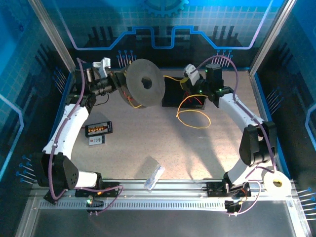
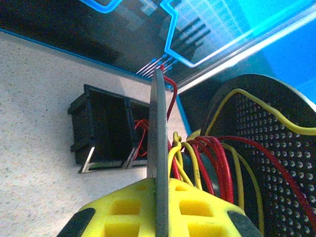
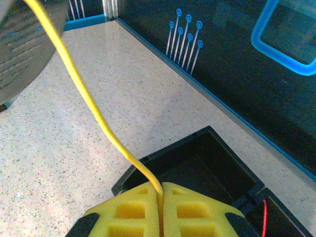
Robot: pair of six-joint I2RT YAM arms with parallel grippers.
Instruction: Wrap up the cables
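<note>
The left gripper [image 2: 159, 192] pinches the round black spool's [image 1: 136, 74] thin flange. Beside the spool, the right gripper [image 3: 160, 197] is clamped on a thin yellow cable [image 3: 86, 96] over the speckled counter [image 3: 59, 163].

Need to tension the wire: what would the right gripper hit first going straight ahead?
Likely the black box, whose open compartment lies just beyond the right gripper, shut on a yellow cable; depth is hard to judge.
</note>
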